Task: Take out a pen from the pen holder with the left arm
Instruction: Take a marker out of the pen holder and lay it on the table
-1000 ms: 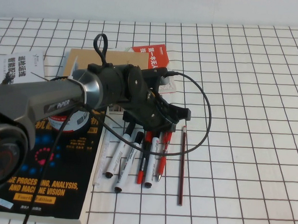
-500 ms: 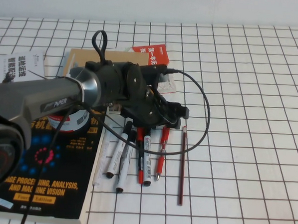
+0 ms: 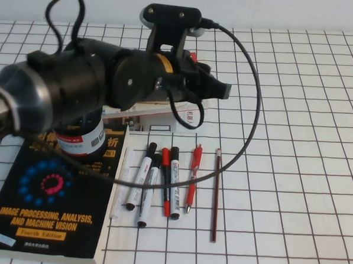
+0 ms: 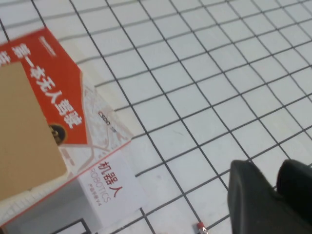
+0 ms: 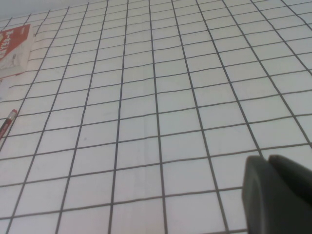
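Note:
Several pens lie side by side on the gridded table: black-capped markers [image 3: 141, 174], a red pen [image 3: 193, 177] and a dark red pencil [image 3: 216, 193]. My left gripper [image 3: 217, 87] hangs well above and behind them, its fingers [image 4: 253, 195] a little open with nothing between them. The pencil's end [image 4: 201, 227] shows just below it. A round red and white container [image 3: 81, 136], mostly hidden by the left arm, stands on a black book [image 3: 48, 208]. My right gripper [image 5: 270, 163] hovers over bare table, shut and empty; it is outside the high view.
A red book [image 4: 44, 83] with a brown notebook on it, and a white book [image 4: 112, 185], lie behind the pens. The left arm's cable [image 3: 250, 130] loops over the table. White grid table stretches to the right.
The left arm has risen and drawn back from just above the pens. The red pen it hovered over now lies free in the row.

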Controlling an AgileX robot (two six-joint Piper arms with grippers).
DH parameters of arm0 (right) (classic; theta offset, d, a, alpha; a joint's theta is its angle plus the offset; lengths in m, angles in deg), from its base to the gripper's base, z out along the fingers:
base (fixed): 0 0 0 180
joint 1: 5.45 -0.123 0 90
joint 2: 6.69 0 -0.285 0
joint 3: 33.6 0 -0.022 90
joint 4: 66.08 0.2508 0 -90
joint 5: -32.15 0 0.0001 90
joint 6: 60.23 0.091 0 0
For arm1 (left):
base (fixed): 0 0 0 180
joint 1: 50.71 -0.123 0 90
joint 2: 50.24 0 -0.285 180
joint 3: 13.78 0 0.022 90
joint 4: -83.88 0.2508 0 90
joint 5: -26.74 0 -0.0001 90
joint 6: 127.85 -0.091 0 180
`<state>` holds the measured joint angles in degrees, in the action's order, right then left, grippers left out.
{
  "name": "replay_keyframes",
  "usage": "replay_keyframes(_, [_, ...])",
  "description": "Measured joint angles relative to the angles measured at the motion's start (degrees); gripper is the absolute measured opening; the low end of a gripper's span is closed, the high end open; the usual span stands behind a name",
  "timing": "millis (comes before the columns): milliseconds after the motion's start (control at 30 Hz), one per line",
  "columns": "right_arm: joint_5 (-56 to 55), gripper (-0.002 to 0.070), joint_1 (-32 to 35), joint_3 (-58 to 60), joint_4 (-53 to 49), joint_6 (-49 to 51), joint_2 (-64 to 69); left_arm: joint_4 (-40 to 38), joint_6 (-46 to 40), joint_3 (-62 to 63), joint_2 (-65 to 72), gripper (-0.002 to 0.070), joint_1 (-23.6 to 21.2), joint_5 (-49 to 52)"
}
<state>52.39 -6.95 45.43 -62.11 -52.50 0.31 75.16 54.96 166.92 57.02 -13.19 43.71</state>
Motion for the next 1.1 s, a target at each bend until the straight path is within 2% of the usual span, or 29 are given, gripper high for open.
replay_keyframes(33, [0.0,-0.0017,0.0,0.0,0.0,0.0,0.0,0.29,-0.75,-2.8,-2.23,0.0116,0.0,-2.5])
replay_keyframes(100, [0.0,-0.0017,0.0,0.0,0.0,0.0,0.0,0.65,-3.12,-8.16,-6.46,0.0054,0.0,-7.11])
replay_keyframes(200, [0.0,-0.0017,0.0,0.0,0.0,0.0,0.0,0.89,-7.23,-16.11,-13.87,0.0015,0.0,-13.25])
replay_keyframes(333, [0.0,-0.0016,0.0,0.0,0.0,0.0,0.0,0.89,-12.79,-24.33,-23.1,0.0004,0.0,-16.97])
replay_keyframes(500, [0.0,-0.0017,0.0,0.0,0.0,0.0,0.0,0.89,-14.31,-30.7,-32.46,0.0001,0.0,-16.97])
replay_keyframes(867, [0.0,-0.0016,0.0,0.0,0.0,0.0,0.0,0.89,-14.44,-32.2,-50.26,0.0001,0.0,-6.13])
replay_keyframes(1100, [0.0,-0.0016,0.0,0.0,0.0,0.0,0.0,1.03,-14.44,-32.2,-52.37,0.0001,0.0,-4.64])
